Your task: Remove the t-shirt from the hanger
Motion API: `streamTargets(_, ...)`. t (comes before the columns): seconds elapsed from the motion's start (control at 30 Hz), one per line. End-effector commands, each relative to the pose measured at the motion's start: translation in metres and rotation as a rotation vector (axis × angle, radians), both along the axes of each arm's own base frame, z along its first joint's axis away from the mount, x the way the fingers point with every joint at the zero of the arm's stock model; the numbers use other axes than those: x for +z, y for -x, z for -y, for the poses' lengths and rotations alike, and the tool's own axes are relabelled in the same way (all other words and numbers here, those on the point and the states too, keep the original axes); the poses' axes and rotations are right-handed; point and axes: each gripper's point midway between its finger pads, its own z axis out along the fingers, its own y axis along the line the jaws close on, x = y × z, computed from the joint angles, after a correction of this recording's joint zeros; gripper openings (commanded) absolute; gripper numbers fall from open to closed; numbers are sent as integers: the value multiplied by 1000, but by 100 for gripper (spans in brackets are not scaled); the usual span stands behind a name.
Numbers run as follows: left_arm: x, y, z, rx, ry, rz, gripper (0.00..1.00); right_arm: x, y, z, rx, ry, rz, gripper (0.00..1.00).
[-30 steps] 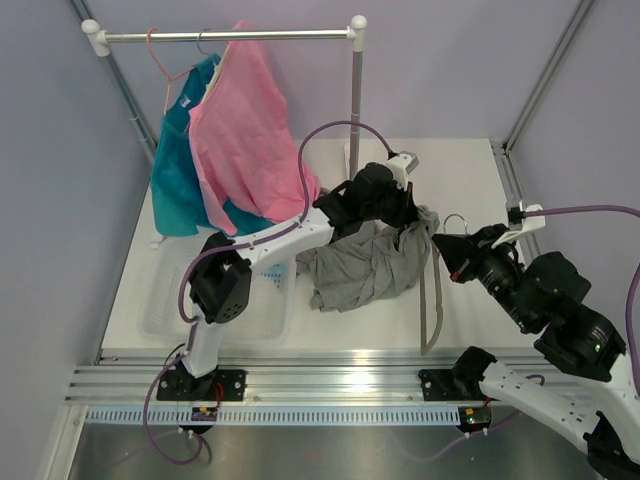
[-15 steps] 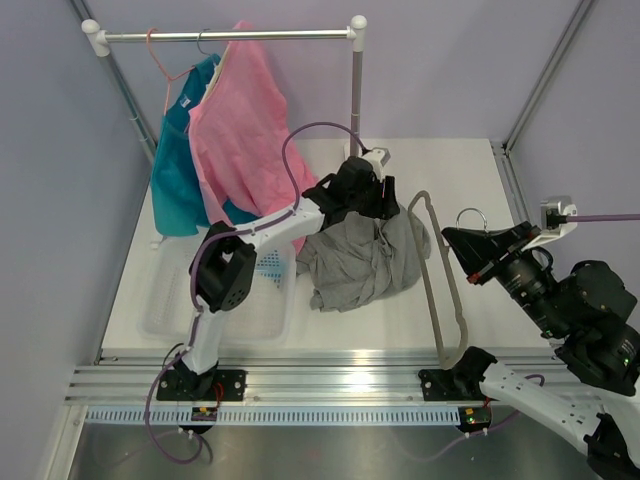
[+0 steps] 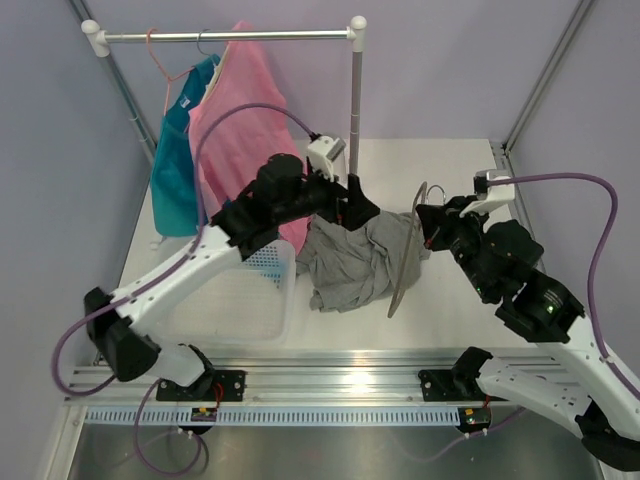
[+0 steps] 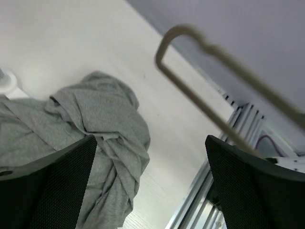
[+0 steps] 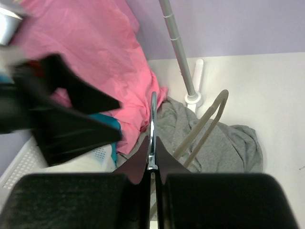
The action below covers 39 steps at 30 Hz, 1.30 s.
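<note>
T-shirt on white table; lilac walls; L claw spread, R claw pinching hanger.

Hanger blurred, cut off at right edge; t-shirt cropped at left.

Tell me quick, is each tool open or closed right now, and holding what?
Left tool: open, holding nothing.
Right tool: closed on the hanger, gripping its metal hook.

Top external: high above near edge, looks down and far, whole table. Left wrist: close, low, faces right-near over t-shirt. Right wrist: close, faces left-far. All three share t-shirt, hanger.
</note>
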Motion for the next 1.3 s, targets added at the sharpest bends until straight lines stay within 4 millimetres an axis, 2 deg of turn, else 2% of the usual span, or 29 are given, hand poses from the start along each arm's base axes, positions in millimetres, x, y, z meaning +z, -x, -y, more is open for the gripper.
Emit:
streamTargets(0.0, 51, 31, -33, -25, 39, 109, 99, 21, -13, 10, -98, -57, 66, 0)
streamTargets(0.07, 56, 42, -43, -42, 21, 122, 98, 19, -18, 2, -91, -51, 54, 0)
streamTargets(0.13, 71, 56, -53, -73, 37, 163, 98, 18, -23, -3, -88, -50, 49, 0)
streamTargets(0.2, 79, 75, -53, -145, 53, 168, 97, 13, -29, -9, -92, -41, 34, 0)
streamTargets(0.33, 77, 99, -49, -228, 25, 171, 97, 6, -40, -19, -104, -39, 12, 0)
streamTargets(0.4, 76, 104, -46, -246, 2, 173, 97, 5, -44, -24, -101, -26, 6, 0)
streamTargets(0.67, 68, 108, -36, -264, -78, 189, 98, -18, -71, -33, -179, 56, -50, 0)
streamTargets(0.8, 60, 104, -39, -239, -113, 190, 98, -35, -82, -43, -191, 80, -84, 0)
streamTargets(0.93, 58, 101, -46, -211, -146, 194, 98, -43, -88, -51, -184, 89, -97, 0)
streamTargets(1.1, 70, 96, -60, -136, -136, 225, 99, -49, -92, -60, -170, 86, -108, 0)
streamTargets(1.27, 62, 105, -50, -191, -129, 190, 99, -49, -95, -63, -172, 79, -118, 0)
